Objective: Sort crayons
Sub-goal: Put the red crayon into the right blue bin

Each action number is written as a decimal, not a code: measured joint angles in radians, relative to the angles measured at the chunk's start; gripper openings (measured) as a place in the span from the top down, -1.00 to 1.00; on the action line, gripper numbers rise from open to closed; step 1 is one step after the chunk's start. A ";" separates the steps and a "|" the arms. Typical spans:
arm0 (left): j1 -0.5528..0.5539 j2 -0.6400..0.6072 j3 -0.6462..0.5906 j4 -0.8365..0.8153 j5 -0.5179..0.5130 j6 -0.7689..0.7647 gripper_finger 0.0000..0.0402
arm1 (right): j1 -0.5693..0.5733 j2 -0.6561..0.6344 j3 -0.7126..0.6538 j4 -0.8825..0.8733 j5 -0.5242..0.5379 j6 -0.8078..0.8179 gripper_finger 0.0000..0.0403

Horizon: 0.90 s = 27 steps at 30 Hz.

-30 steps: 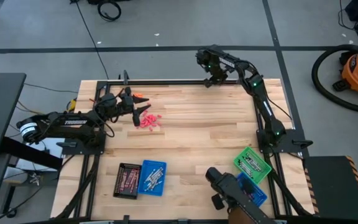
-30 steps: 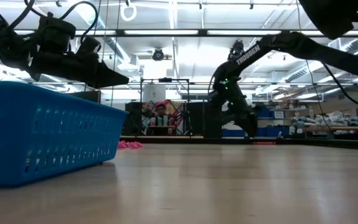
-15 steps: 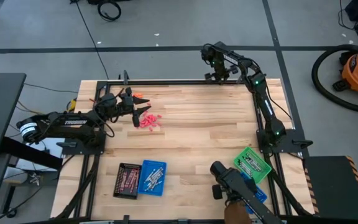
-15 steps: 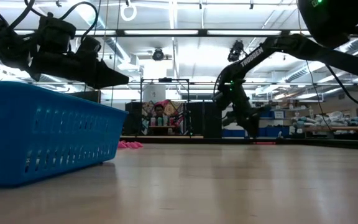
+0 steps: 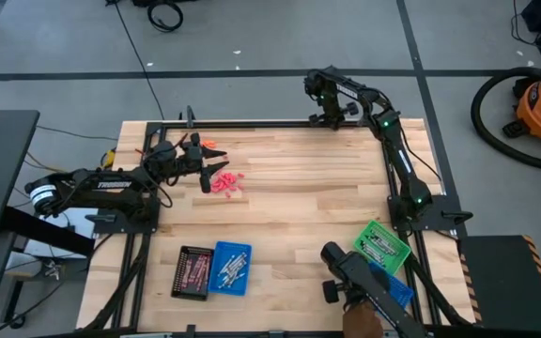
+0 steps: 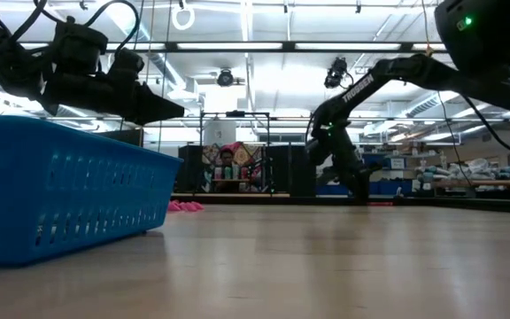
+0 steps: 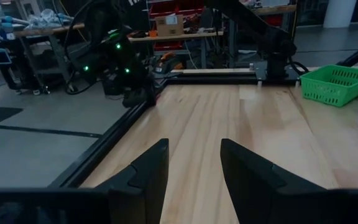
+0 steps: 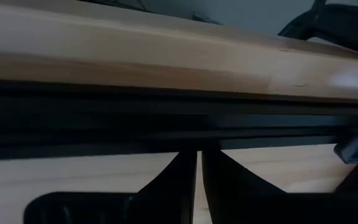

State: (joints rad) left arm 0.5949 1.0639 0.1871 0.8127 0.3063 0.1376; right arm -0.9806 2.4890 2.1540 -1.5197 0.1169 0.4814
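A small heap of red-pink crayons point(image 5: 225, 183) lies on the wooden table at the far left; it also shows in the low view as crayons point(image 6: 184, 206). My left gripper point(image 5: 217, 169) hovers level just beside the heap. Its fingers are open with nothing between them, as my left gripper point(image 7: 193, 162) shows in its wrist view. My right gripper point(image 5: 332, 117) points down at the table's far edge, over the black frame rail point(image 8: 166, 118). Its fingers point(image 8: 185, 177) stand shut but for a thin slit, and I see nothing between them.
Near the front edge stand a black tray point(image 5: 192, 270) and a blue tray point(image 5: 230, 268) side by side, both holding crayons. At the right are a green tray point(image 5: 381, 246) and another blue tray point(image 5: 393, 291), partly under a dark arm-like device point(image 5: 346, 272).
My right gripper has moved a little toward the table's right edge along the far rail, sinking slightly and rolling about its own line. My left arm and the crayons have kept still.
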 joint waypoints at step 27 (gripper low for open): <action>0.000 0.000 0.000 -0.018 0.006 0.007 0.23 | 0.073 -0.013 0.017 -0.029 0.106 -0.205 0.97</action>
State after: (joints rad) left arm 0.5949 1.0637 0.1871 0.7946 0.3126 0.1449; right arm -0.9071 2.4756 2.1714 -1.5484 0.2231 0.2763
